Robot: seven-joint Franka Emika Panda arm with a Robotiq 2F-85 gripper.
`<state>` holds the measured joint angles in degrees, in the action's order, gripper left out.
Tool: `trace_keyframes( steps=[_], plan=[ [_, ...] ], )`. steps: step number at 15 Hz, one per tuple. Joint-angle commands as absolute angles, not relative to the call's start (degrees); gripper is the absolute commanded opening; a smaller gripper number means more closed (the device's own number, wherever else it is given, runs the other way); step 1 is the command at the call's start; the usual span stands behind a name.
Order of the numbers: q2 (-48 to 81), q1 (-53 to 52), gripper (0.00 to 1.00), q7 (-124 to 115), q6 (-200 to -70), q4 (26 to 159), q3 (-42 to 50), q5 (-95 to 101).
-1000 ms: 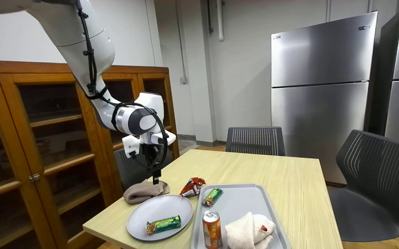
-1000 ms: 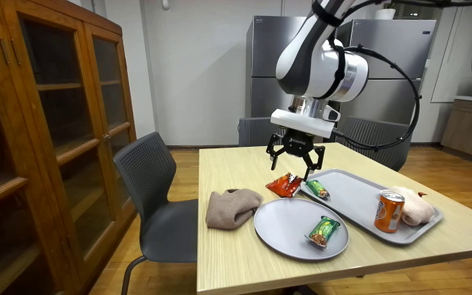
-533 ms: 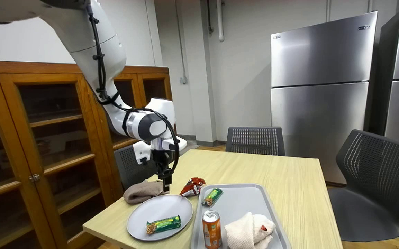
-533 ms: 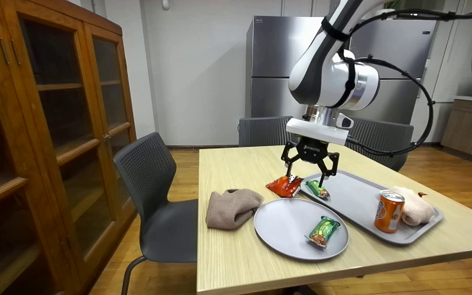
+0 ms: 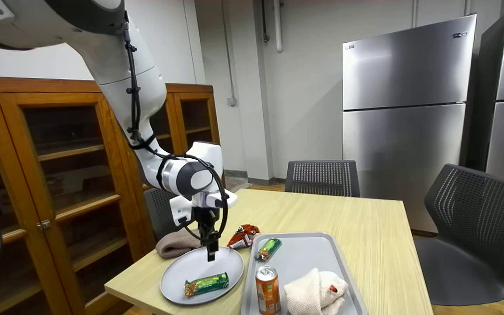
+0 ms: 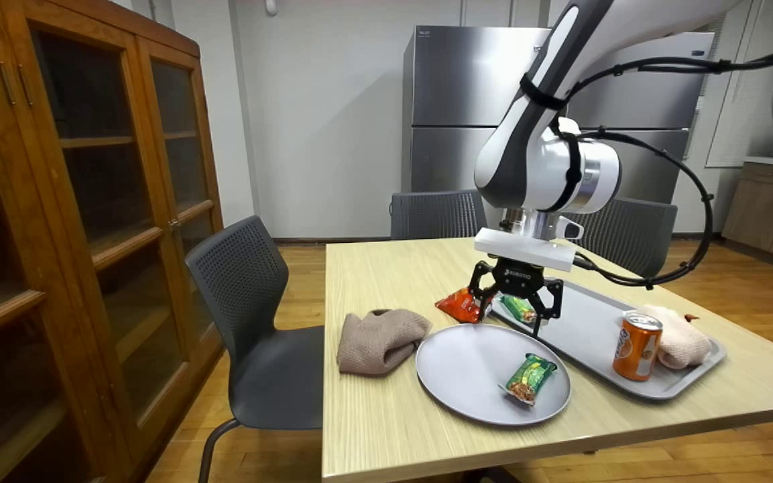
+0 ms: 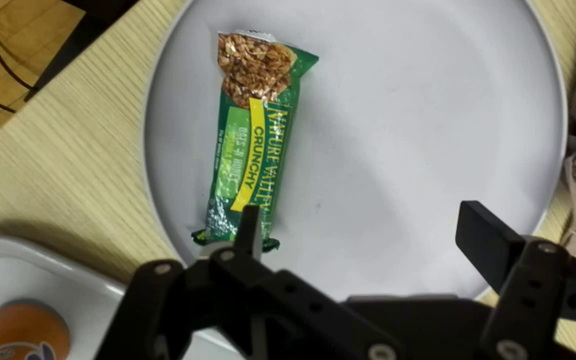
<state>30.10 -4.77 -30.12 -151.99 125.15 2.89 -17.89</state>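
left to right: taupe waffle cloth (image 6: pixel 383 341) bunched on the table (image 6: pixel 366 422). red foil snack bag (image 6: pixel 458 306) next, lying just beside the gray tray (image 6: pixel 590 320). then gray plate (image 6: pixel 470 376), with the green nature valley oats 'n honey bar (image 6: pixel 530 378) lying flat on it, nothing clamping it. pincer (image 6: pixel 509 323) hangs above the plate, fingers spread wide apart, empty, clear of the bar; in the wrist view one finger (image 7: pixel 249 227) overlaps the bar's end and the gap faces mostly bare plate. height over the plate hard to judge from these angles. second green granola bar (image 6: pixel 515 307) lies on the tray, at the end by the snack bag. orange soda can (image 6: pixel 637 354) upright further along, cream cloth (image 6: pixel 678 341) bunched beside it. progress, my read: getting over the plate is done; no grip, no lift yet, bar down on the plate.
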Motion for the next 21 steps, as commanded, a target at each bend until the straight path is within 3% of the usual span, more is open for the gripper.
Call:
trace_keyframes(
  steps=[1, 21],
  plan=[
    [31.87, -5.82, 1.0, -30.54, -153.87, 126.15, 3.15, -17.37],
    [36.66, -9.34, 1.0, -31.81, -160.03, 127.95, 6.21, -16.8]
  ],
)
